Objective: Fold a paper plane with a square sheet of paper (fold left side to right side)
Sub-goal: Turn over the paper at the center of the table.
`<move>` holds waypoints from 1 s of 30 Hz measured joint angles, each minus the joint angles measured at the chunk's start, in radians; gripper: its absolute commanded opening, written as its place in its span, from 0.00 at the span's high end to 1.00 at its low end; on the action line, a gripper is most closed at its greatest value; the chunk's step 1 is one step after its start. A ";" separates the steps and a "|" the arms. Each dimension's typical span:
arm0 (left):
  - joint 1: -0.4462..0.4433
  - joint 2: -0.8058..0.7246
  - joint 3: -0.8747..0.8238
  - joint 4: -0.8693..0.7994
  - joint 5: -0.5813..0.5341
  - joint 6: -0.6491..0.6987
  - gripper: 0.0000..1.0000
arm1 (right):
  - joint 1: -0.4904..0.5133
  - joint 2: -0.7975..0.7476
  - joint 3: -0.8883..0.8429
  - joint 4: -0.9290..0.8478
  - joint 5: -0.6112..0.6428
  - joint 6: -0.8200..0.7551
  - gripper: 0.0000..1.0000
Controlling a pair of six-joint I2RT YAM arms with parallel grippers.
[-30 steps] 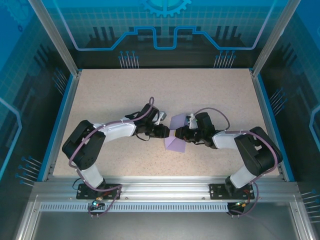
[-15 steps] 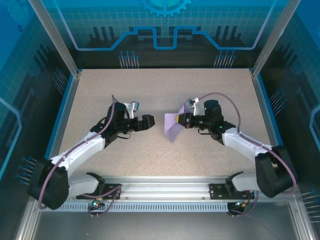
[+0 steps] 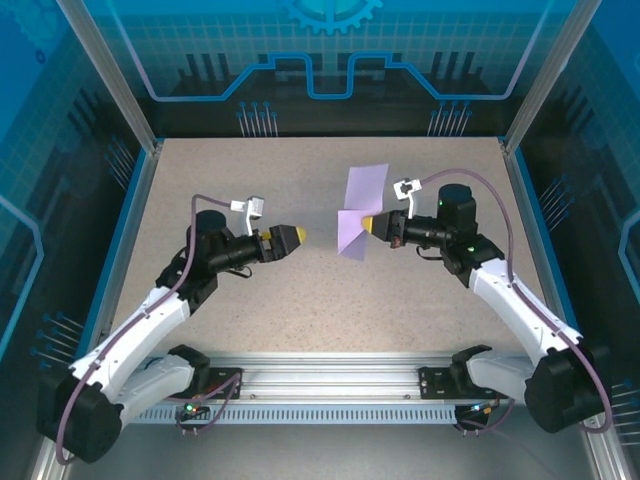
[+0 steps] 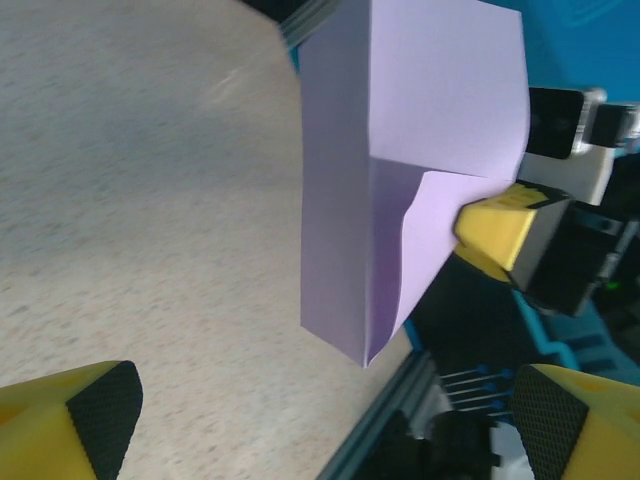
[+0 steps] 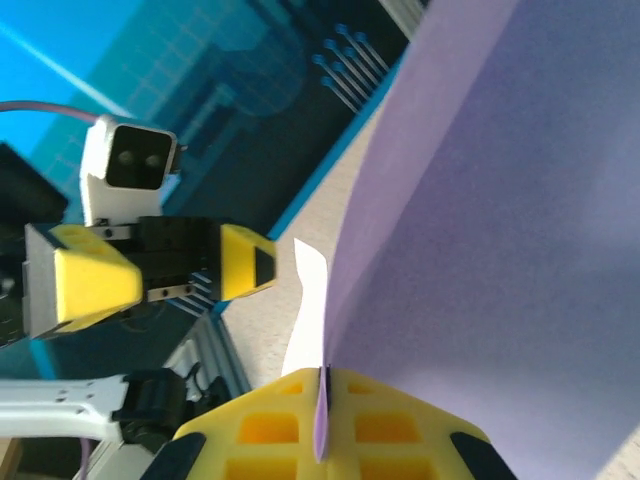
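1. Paper status: the square sheet of paper is up in the air above the bench, right of centre. It's already creased and partly doubled over (not a flat square, not a plane yet either).
2. Right hand is clamped tight on the edge nearest it, so the sheet stands up like a little flag.
3. Left hand is spread wide, holds nothing, and points at the sheet from well apart on the left.
4. My take on the step: the left side has to come over to the right side. I'd lay the sheet flat first, bring the left hand in low at the free left edge, and line the edges up before pressing the crease.
5. Risk, I'd guess: it's thin paper, so a one-point pinch lets it twist and the fold goes crooked.
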 measured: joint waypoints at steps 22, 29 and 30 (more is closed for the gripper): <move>-0.134 -0.004 0.082 0.307 0.184 -0.100 0.09 | 0.237 -0.021 0.185 0.047 -0.148 -0.007 0.99; -0.138 -0.018 0.082 0.309 0.183 -0.100 0.12 | 0.236 -0.020 0.185 0.019 -0.116 -0.008 0.99; -0.139 -0.023 0.082 0.309 0.183 -0.100 0.12 | 0.235 -0.018 0.185 0.012 -0.111 -0.008 0.99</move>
